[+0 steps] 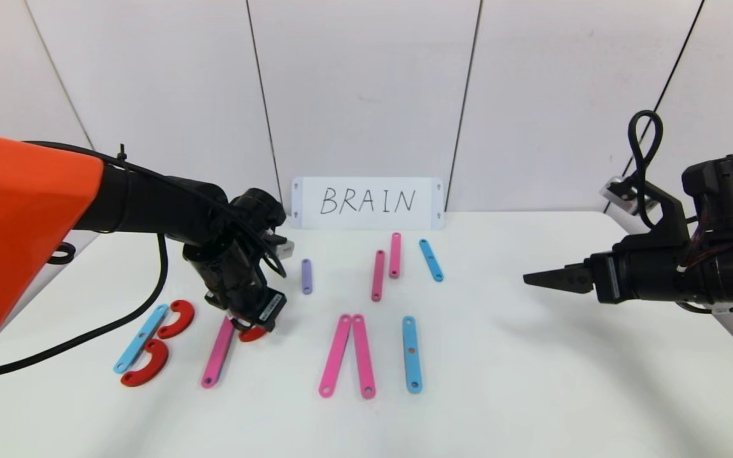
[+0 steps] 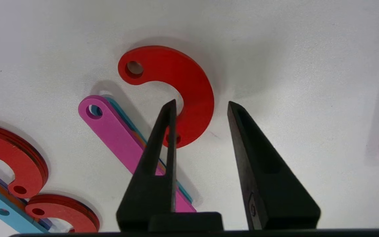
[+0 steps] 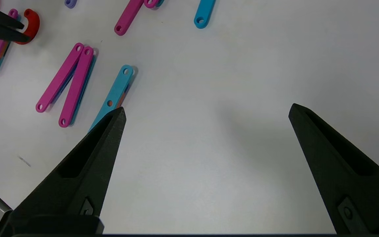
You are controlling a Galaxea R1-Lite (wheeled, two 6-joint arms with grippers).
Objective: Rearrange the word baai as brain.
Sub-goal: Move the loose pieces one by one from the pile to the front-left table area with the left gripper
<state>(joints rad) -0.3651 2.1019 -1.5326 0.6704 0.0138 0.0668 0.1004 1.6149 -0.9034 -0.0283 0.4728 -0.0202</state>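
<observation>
The word's front row runs from a B made of a blue strip (image 1: pixel 140 337) and two red half-rings (image 1: pixel 177 318) to a pink strip (image 1: pixel 217 353) (image 2: pixel 110 126). Then come two pink strips (image 1: pixel 349 355) leaning together and a blue strip (image 1: pixel 411 353). A red half-ring (image 2: pixel 183 95) (image 1: pixel 253 334) lies flat on the table beside the pink strip's far end. My left gripper (image 2: pixel 202 103) (image 1: pixel 249 321) is low over it and open. Its jaws straddle the ring's band, with a gap on the outer side. My right gripper (image 3: pixel 207 110) (image 1: pixel 532 278) hovers open at the right, holding nothing.
Spare pieces lie behind the row: a short purple strip (image 1: pixel 306 276), two pink strips (image 1: pixel 377 275) and a blue strip (image 1: pixel 431 259). A white card (image 1: pixel 366 202) with handwritten BRAIN stands against the back wall. The table's right half is bare white surface.
</observation>
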